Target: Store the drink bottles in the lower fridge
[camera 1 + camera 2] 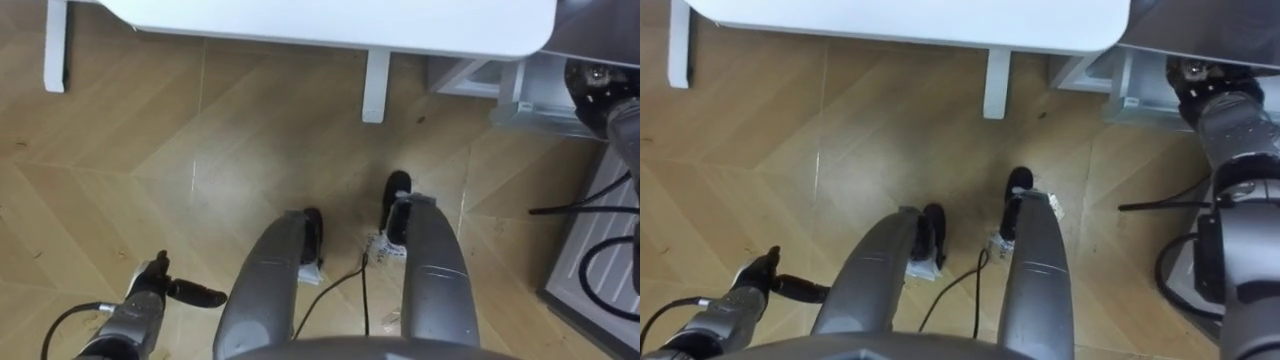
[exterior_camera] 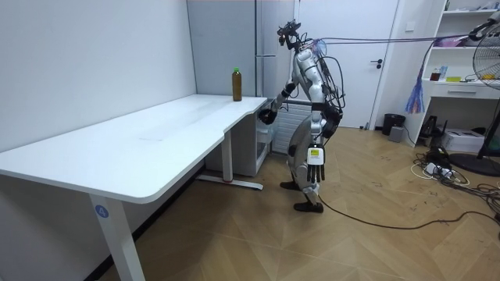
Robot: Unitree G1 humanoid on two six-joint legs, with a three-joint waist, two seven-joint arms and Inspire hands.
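Room view: bottle (image 2: 237, 84) (upright) on desk (image 2: 156, 134)

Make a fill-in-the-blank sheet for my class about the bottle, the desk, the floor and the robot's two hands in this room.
1. The bottle stands upright on the white ____.
2. The robot's right hand, near the desk's corner, is held ____ than its left hand.
3. The floor under the robot is made of ____.

Missing words: desk; higher; wood.

White desk (image 2: 141, 144), herringbone wood floor (image 2: 375, 242), pale wall (image 2: 94, 55), white door (image 2: 348, 55), white shelves (image 2: 462, 87)
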